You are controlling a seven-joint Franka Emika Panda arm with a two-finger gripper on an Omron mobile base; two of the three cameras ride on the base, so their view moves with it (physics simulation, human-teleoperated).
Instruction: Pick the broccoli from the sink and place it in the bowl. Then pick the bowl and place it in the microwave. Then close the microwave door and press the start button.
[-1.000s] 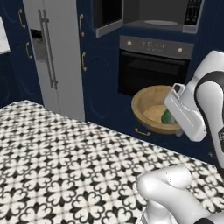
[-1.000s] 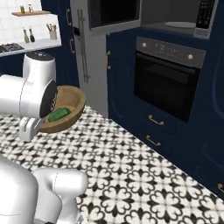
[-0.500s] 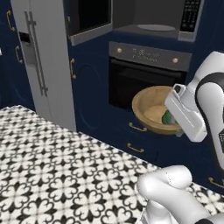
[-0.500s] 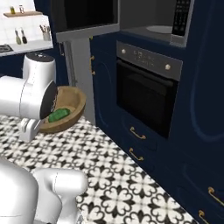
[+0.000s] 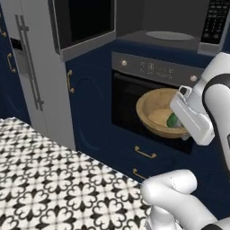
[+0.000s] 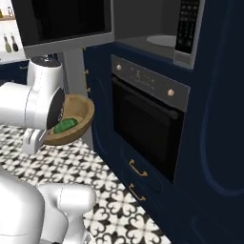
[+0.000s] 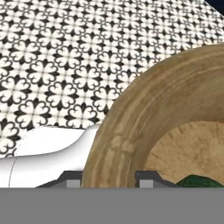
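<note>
Navy cabinets fill the frame, with the open microwave (image 5: 166,27) at upper right of the left base view, its dark cavity showing a pale turntable plate (image 5: 170,35) inside. The microwave door (image 5: 85,24) stands swung out at upper centre, black glass in a grey frame. Below the cavity sits the black oven (image 5: 148,103) with its control strip; a grey refrigerator (image 5: 31,67) stands at far left over the patterned floor (image 5: 54,179).

At centre right of that view the wooden bowl (image 5: 159,112) hangs tilted in front of the oven, well below the microwave opening. The fingers (image 7: 108,179) are clenched on the bowl's rim, one tip on either side of the wall at the bottom of the hand view. The broccoli (image 5: 173,120) lies inside the bowl, low against its near wall, by the white hand.

Judging by this, the broccoli is already loaded and the carry to the microwave is under way. The next move likely calls for raising the bowl to the level of the cavity and sliding it in over the plate, keeping it level enough that the floret stays put and clear of the open door.
</note>
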